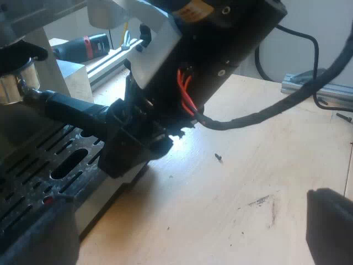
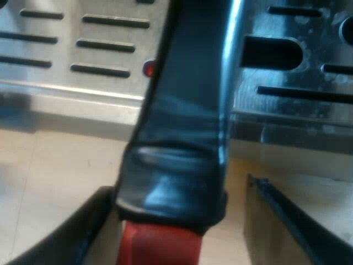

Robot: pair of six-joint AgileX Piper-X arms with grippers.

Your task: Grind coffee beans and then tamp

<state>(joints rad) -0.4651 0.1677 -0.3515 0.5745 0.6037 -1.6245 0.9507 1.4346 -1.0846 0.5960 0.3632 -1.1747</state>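
The holder's metal basket (image 1: 14, 83) sits at the espresso machine's front, above the slotted drip tray (image 1: 49, 160). Its dark handle (image 1: 71, 110) reaches out over the tray's edge. My right gripper (image 1: 129, 146) is at the handle's outer end and covers the tip. In the right wrist view the handle (image 2: 187, 110) runs between my own fingers (image 2: 88, 232). They sit on both sides, with a clear gap on the right, so my right gripper (image 2: 176, 187) is still open around it. My left gripper (image 1: 187, 221) hangs open over the wooden table (image 1: 248, 182), nothing between its fingers.
A red and black power tool (image 1: 83, 47) lies beyond the machine, beside an aluminium rail (image 1: 110, 61). A small screw (image 1: 219, 158) lies on the table near the right arm. Another rail (image 1: 320, 88) runs along the table's far edge. The drip tray (image 2: 99, 44) has a small red dot (image 2: 148, 68).
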